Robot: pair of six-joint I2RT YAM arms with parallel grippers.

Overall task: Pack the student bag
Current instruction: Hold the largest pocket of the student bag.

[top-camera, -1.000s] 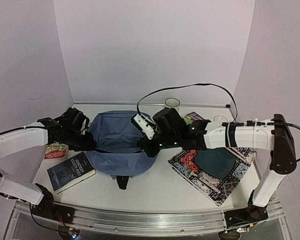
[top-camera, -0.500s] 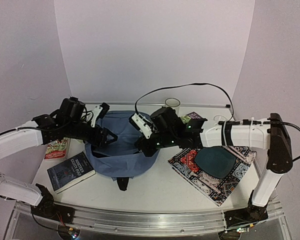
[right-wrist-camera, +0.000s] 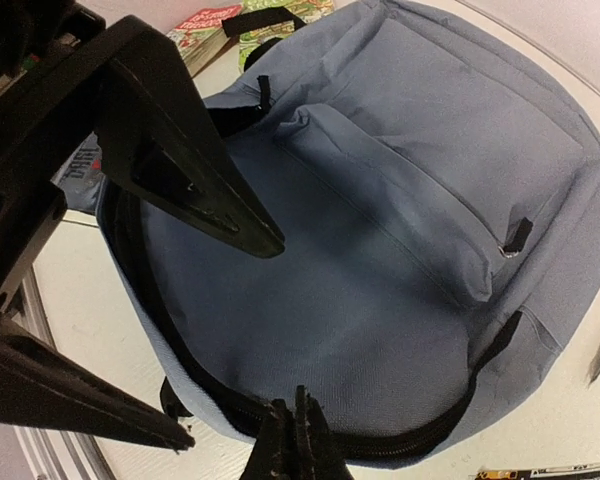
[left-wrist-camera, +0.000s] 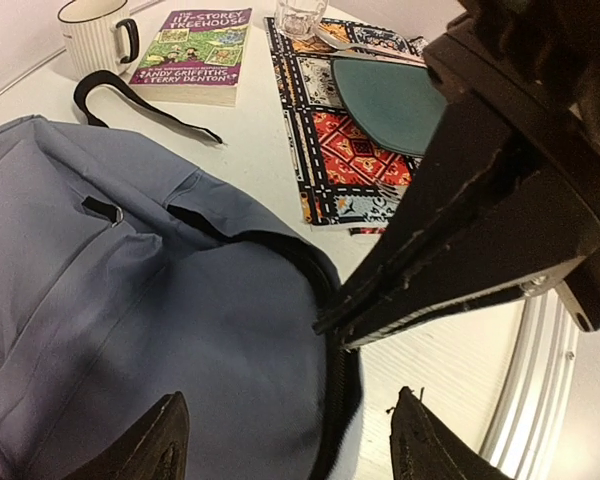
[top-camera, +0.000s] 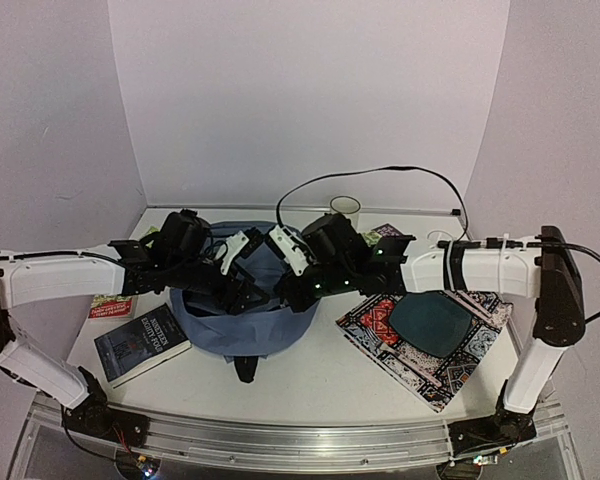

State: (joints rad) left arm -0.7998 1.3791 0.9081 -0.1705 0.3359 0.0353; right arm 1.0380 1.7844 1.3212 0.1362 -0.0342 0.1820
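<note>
student bag [top-camera: 220,325] on white table [top-camera: 310,375], pale walls [top-camera: 310,100], perhaps lilac

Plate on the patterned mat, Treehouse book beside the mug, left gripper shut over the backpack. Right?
One slip: the left gripper is open over the backpack, fingers spread wide in the right wrist view. Plate on the patterned mat and Treehouse book beside the mug hold.

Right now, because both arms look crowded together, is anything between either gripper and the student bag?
Nothing visible. The left gripper hangs open directly over the student bag, and the right gripper is shut at its dark zipper rim, apparently pinching it. Only the two grippers themselves crowd each other there.
</note>
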